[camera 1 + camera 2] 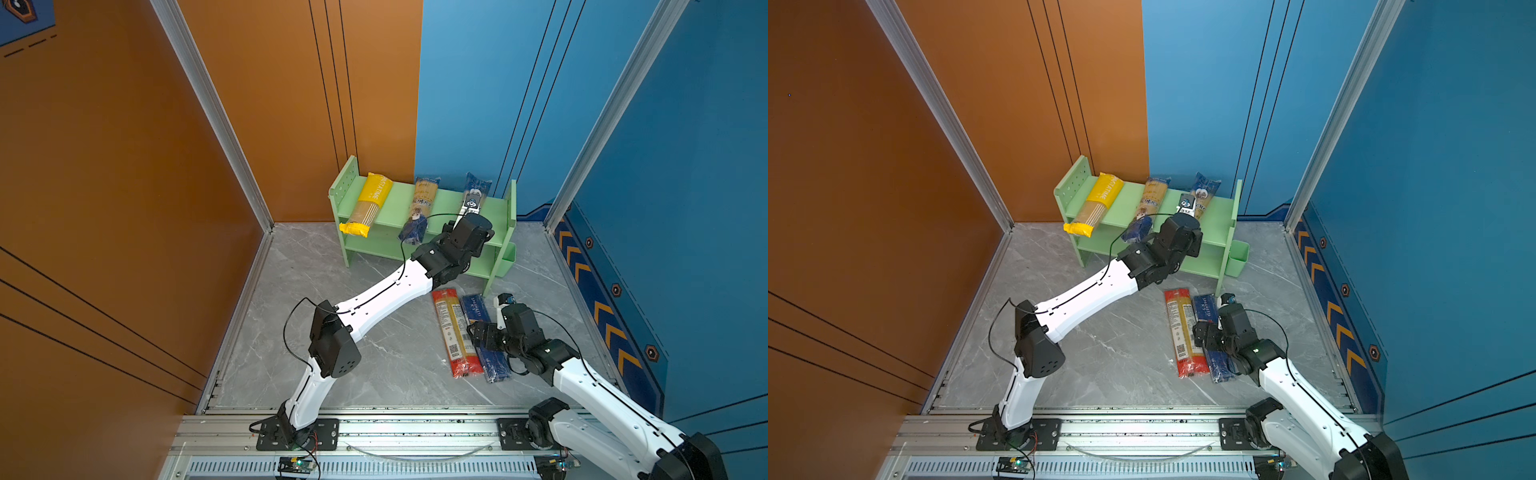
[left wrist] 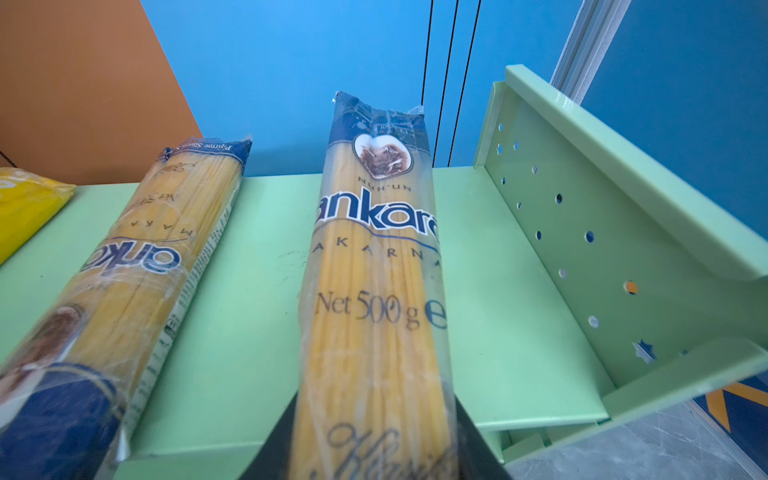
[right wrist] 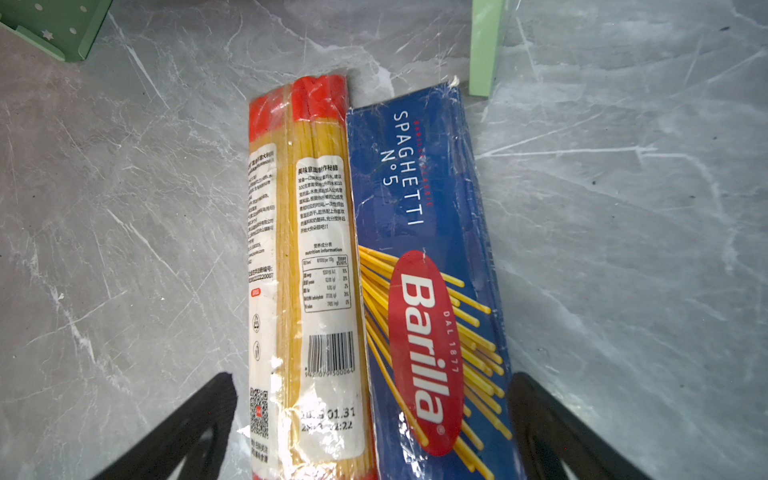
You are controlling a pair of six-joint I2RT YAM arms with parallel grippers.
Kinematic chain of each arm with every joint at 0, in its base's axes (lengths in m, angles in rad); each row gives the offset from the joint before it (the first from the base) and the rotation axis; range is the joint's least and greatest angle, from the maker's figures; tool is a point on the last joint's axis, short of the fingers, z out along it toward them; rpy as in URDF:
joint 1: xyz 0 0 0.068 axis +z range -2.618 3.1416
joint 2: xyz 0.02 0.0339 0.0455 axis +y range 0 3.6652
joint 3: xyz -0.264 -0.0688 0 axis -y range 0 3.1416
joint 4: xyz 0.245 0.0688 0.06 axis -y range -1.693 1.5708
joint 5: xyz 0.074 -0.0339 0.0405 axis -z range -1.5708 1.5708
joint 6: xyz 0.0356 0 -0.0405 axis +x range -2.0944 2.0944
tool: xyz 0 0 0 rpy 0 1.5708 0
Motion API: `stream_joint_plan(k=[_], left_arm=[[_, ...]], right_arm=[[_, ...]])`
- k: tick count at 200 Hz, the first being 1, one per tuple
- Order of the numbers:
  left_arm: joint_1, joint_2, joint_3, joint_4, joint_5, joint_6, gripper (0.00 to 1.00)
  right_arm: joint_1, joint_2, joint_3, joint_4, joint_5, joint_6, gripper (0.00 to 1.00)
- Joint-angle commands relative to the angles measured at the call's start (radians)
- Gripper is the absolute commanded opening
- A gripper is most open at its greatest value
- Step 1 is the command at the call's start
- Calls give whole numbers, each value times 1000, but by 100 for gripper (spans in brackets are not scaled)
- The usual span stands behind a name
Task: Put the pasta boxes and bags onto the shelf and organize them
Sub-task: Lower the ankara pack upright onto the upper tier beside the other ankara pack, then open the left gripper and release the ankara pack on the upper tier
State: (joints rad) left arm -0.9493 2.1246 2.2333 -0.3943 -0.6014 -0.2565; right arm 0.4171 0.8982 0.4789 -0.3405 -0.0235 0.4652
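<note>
Left end effector [image 2: 374,419] clamps blue-and-yellow ankara spaghetti pack [image 2: 376,257], held just above top tier of green shelf [image 2: 498,291]. Right end effector [image 3: 372,386] spread wide above red-ended pack [image 3: 320,232] and blue Barilla box [image 3: 428,332] on counter [image 3: 124,208].

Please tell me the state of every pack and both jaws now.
yellow pack: on top shelf, near end overhanging.
free ankara pack: on top shelf, near end overhanging.
held ankara pack: just above top shelf, gripped.
red-ended pack: flat on table.
Barilla pack: flat on table.
left gripper: jaws shut on held ankara pack.
right gripper: jaws open.
</note>
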Motion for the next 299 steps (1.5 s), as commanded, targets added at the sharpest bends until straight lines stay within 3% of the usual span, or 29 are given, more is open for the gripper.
stream_joint_plan(k=[1,299], left_arm=[[-7,-16,72,123,-74,-21,0],[-52,23,101,112,-115,-79,0]], right_arm=[[-6,-19,-13,-14,-9,9,100],[-23,-67,-45,-18,-19,13,100]])
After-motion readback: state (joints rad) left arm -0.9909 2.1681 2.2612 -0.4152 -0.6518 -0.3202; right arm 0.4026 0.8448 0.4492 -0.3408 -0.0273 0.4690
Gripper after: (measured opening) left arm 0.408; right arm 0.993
